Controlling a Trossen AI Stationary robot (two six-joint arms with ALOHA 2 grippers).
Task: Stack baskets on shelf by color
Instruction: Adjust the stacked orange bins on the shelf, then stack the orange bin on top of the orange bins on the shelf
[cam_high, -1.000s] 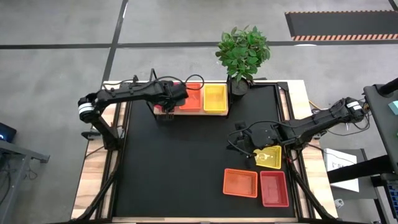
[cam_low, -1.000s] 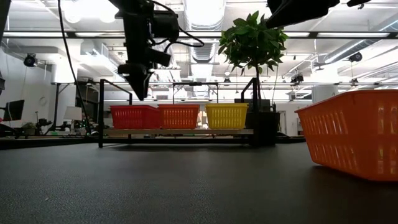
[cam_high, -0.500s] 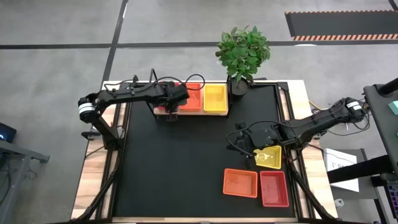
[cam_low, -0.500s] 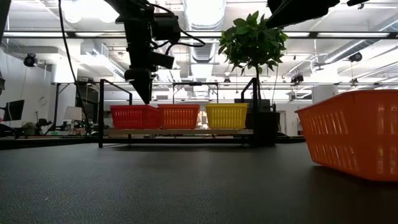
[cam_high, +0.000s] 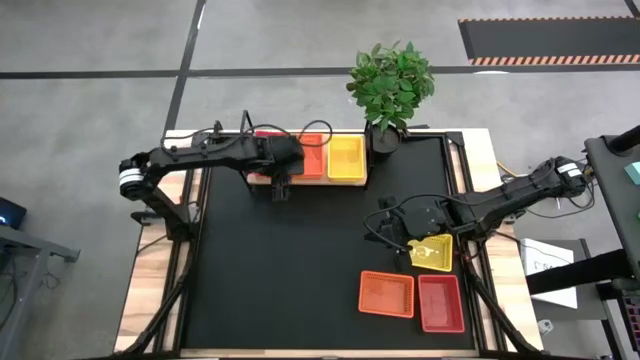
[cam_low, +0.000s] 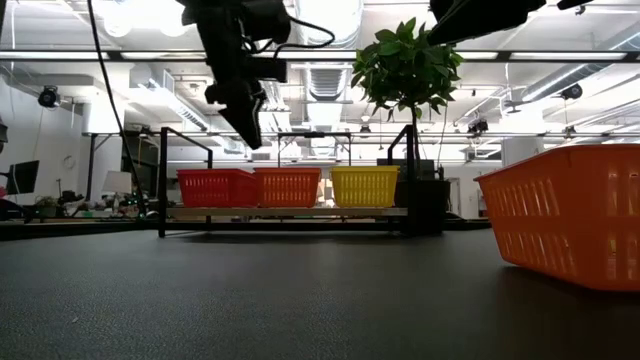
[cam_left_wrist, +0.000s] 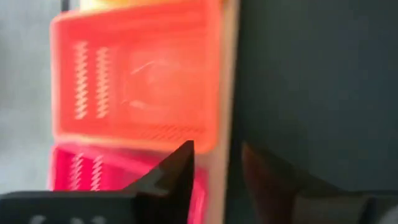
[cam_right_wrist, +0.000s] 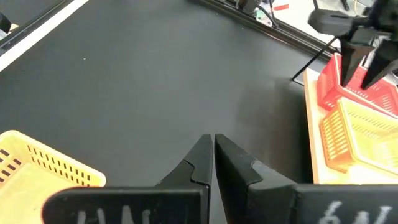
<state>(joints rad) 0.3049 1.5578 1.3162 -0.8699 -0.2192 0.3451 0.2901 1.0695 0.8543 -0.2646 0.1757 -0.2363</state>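
Note:
On the light-wood shelf (cam_high: 262, 181) at the table's far side, a red basket (cam_low: 215, 187), an orange basket (cam_low: 287, 186) and a yellow basket (cam_low: 365, 186) rest on their bottoms in a row. My left gripper (cam_left_wrist: 217, 165) hangs open above the shelf's near edge, by the red and orange baskets, and holds nothing. My right gripper (cam_right_wrist: 213, 149) is shut and hovers over the bare black tabletop. Beside it lies a loose yellow basket (cam_high: 432, 252). Nearer the front edge sit an orange basket (cam_high: 387, 293) and a red basket (cam_high: 441, 303).
A potted plant (cam_high: 390, 85) stands at the shelf's right end. The shelf's black frame upright (cam_low: 163, 180) rises at its left end. The black tabletop (cam_high: 290, 270) is bare between the shelf and the loose baskets. Wooden side strips (cam_high: 150, 280) border the black top.
My left gripper has drawn back from the shelf toward the table's near and right side, risen a little, and tipped so that its fingers point less steeply down. The baskets on the shelf have stayed where they were.

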